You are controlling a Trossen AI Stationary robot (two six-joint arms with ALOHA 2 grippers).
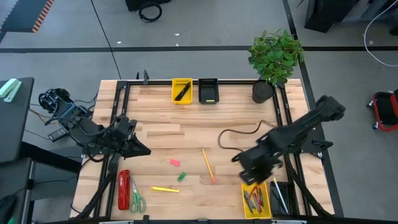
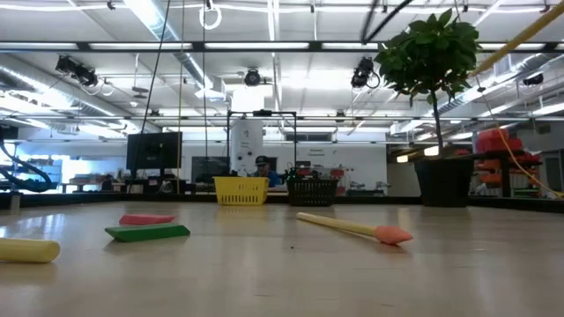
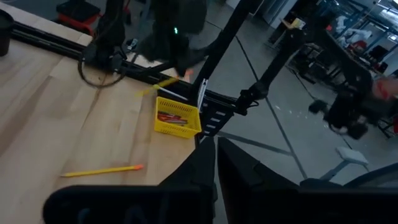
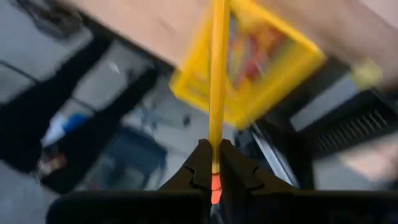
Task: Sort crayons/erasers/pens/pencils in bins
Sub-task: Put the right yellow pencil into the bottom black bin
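Observation:
My right gripper (image 1: 252,179) hangs over the near yellow bin (image 1: 256,200), which holds several crayons, and is shut on a yellow pencil (image 4: 217,74). Beside that bin, a black bin (image 1: 282,197) holds pencils. My left gripper (image 1: 144,150) is shut and empty at the table's left. An orange pencil (image 1: 208,165), a pink eraser (image 1: 175,162), a green eraser (image 1: 181,177) and a yellow stick (image 1: 165,189) lie flat mid-table. At the far edge, a yellow bin (image 1: 181,90) holds a black pen and a black bin (image 1: 208,91) holds a green eraser. My right gripper pinches the yellow pencil between its two fingers close to the pencil's orange rubber end (image 4: 214,167). The pencil runs along the fingers and sticks out far past their tips. It is lifted clear, with its free length over the near yellow bin (image 4: 267,56).
A red stapler (image 1: 124,188) and green-handled scissors (image 1: 137,200) lie near the front left edge. A potted plant (image 1: 273,59) stands at the far right corner, and a dark cable (image 1: 239,134) loops on the table beside the right arm.

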